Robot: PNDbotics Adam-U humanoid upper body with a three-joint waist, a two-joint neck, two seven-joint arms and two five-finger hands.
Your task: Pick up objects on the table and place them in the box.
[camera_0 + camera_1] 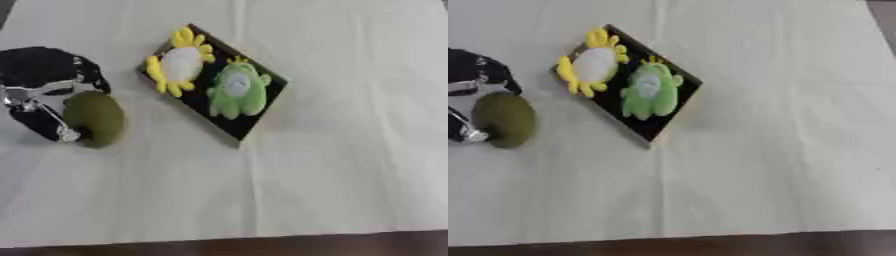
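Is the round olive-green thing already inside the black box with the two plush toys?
No, the olive-green object is outside the box, in the left hand.

Cloth right of the box (248,125) seems open; both toys fill it

A pale cream cloth (332,165) covers the bench, creased in faint lines running from the far edge toward the near one. Along the near edge, a dark brown strip of bench (262,247) shows below the cloth's hem.
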